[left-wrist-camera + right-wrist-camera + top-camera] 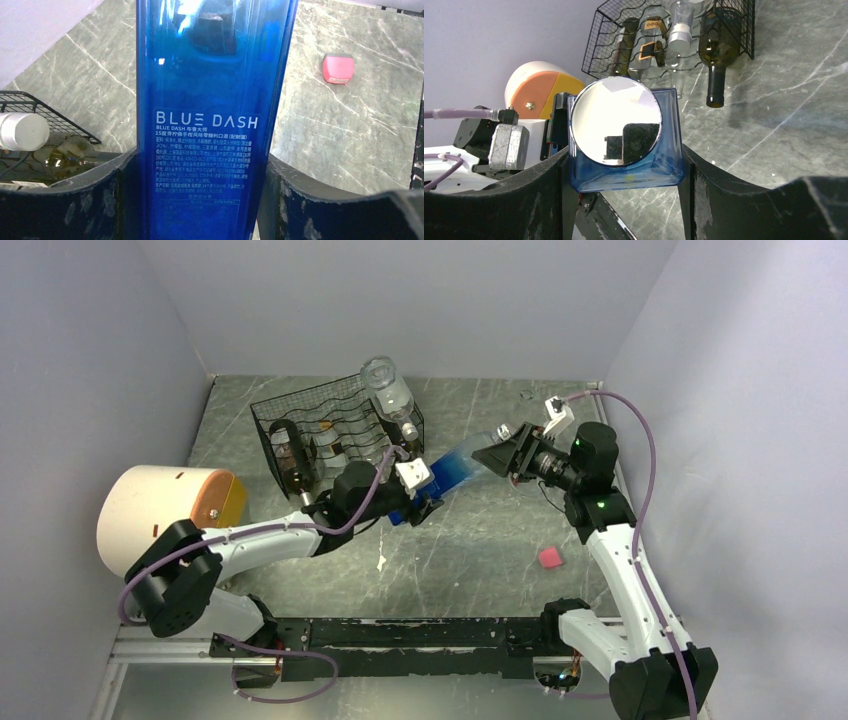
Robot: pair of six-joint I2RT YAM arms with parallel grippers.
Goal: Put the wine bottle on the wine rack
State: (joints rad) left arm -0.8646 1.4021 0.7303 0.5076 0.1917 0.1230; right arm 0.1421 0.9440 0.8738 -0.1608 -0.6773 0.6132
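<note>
- Nearest, the black rail (pixel 400 640) carries both arm bases along the near edge of the table (pixel 470 570).
- White-and-orange cylinder (pixel 165 515) stands close to the left wall, beside the left arm.
- Toward the back left sits the wine rack (pixel 330 425), near the back wall. Dark bottles and a clear bottle (pixel 390 395) lie in its rows.
- Left gripper (pixel 420 502) clamps the blue wine bottle (pixel 455 468) around its body, fingers (pixel 75 200) pressed against both flat sides.
- That bottle is held aslant in the air just beside the rack's right end, not on the rack.
- Right gripper (pixel 497 455) grips the bottle's other, paler end, one finger on each side.
- Pink block (pixel 550 558) lies well apart, near the right arm. A broad stretch of table runs from bottle to rail, and the right wall stands close behind the right arm.
</note>
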